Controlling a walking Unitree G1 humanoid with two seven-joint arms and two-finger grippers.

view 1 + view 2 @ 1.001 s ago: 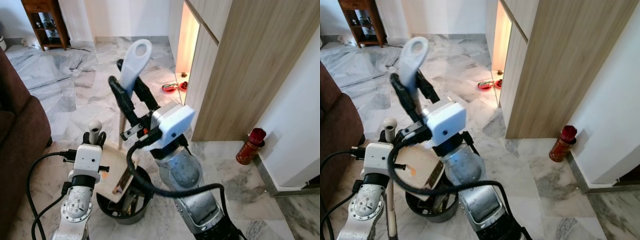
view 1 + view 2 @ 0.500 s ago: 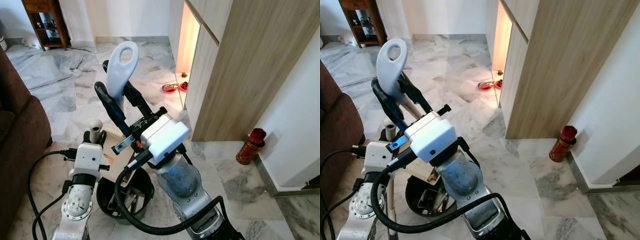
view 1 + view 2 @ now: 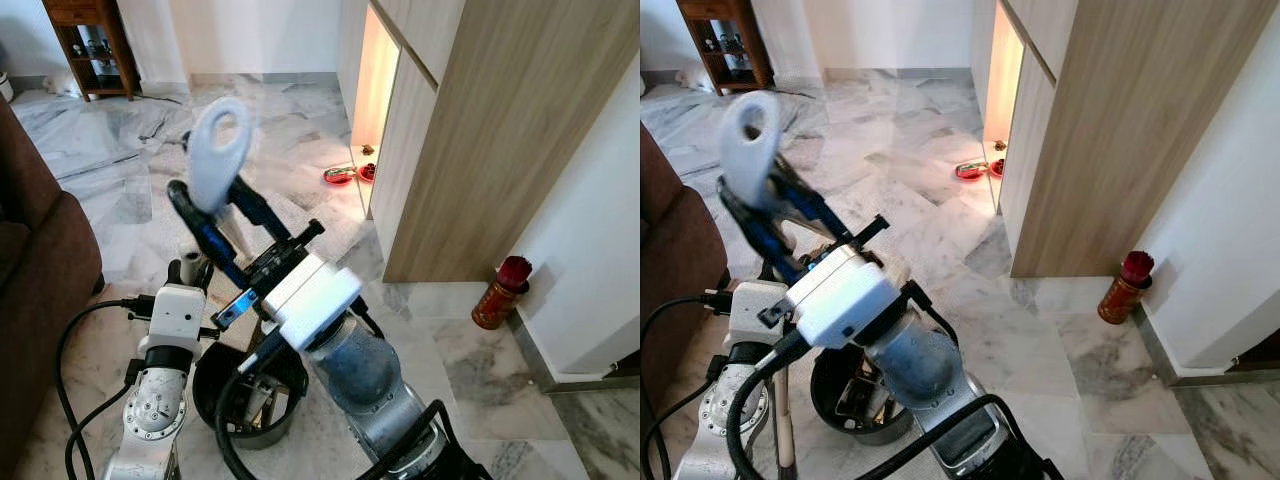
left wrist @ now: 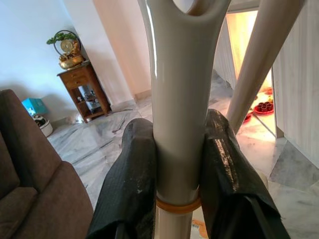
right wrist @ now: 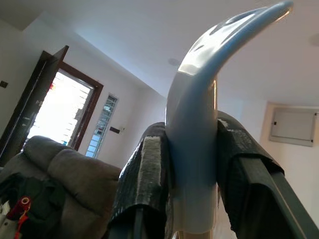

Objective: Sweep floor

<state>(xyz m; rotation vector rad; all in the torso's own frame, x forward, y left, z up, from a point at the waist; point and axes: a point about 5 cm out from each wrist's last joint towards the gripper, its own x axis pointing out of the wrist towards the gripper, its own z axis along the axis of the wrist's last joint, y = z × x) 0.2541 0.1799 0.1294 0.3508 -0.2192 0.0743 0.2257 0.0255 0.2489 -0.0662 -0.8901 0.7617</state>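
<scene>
Dustpan handle [image 3: 218,152] with looped grey grip pinched between right gripper [image 3: 205,215] fingers, swung leftward and tilted further toward sofa [image 3: 30,260] than half a second ago. Second grey handle [image 4: 180,124], probably broom's, clamped in left gripper [image 4: 179,169] beside black bin [image 3: 250,400]. Suggests dustpan being emptied into black bin; bristles hidden behind arm

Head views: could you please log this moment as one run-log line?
left gripper shut on pale handle | right gripper shut on looped handle, held high | black bucket on floor below
</scene>
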